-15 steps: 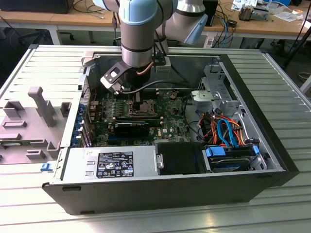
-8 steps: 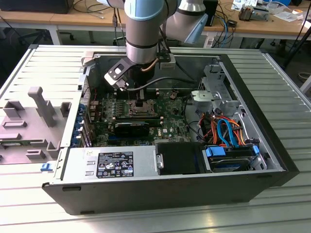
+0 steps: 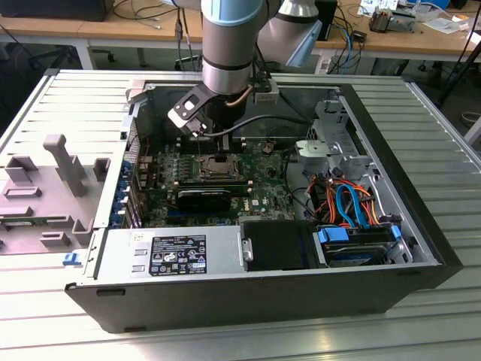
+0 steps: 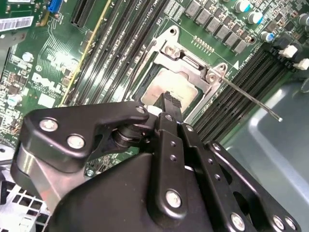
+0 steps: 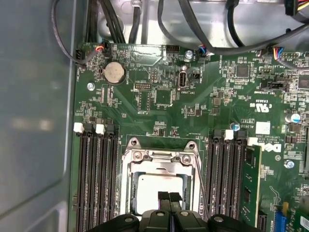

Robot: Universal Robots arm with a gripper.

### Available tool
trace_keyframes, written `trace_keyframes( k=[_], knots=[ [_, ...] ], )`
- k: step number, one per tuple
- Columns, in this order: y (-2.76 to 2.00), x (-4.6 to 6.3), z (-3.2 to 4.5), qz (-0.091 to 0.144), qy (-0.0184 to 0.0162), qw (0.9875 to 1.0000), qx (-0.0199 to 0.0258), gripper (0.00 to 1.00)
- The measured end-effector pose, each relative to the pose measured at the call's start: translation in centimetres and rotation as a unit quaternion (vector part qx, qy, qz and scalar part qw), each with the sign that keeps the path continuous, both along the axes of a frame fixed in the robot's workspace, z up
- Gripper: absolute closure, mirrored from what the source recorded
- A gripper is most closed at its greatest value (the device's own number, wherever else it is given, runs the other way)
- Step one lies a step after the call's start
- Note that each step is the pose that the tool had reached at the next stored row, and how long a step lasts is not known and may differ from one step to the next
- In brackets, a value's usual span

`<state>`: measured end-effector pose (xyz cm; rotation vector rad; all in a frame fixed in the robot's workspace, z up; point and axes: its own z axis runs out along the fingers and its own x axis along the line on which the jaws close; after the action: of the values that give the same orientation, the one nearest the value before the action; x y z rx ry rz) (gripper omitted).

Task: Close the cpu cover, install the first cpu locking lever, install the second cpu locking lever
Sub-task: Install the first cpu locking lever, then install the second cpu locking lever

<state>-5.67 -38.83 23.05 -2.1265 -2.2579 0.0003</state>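
The cpu cover (image 5: 129, 186) is a silvery square frame lying flat on the socket of the green board, with the chip (image 5: 154, 191) showing through its opening. My gripper (image 5: 169, 196) hangs just above the chip, its black fingertips (image 5: 164, 195) pressed together with nothing between them. In the second wrist view the cpu cover (image 4: 193, 65) lies beyond the gripper (image 4: 170, 102). A thin wire locking lever (image 4: 251, 99) sticks out from the socket's corner over the memory slots, unlatched. In the exterior view the gripper (image 3: 218, 153) stands over the cpu cover (image 3: 216, 168) inside the open case.
Black memory slots (image 5: 96, 179) flank the socket on both sides. A black oblong block (image 3: 203, 198) sits just in front of the socket, a grey power-supply box (image 3: 173, 252) nearer still. Orange and blue cables (image 3: 349, 203) fill the drive bay at the exterior view's right.
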Motion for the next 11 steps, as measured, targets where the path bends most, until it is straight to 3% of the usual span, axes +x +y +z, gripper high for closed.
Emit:
trace_keyframes(
  k=[3, 11],
  knots=[
    [0.00, 0.01, 0.80, 0.000, 0.0000, 1.0000, -0.0001, 0.89],
    [0.00, 0.01, 0.87, 0.000, 0.0000, 1.0000, 0.0000, 0.89]
  ],
)
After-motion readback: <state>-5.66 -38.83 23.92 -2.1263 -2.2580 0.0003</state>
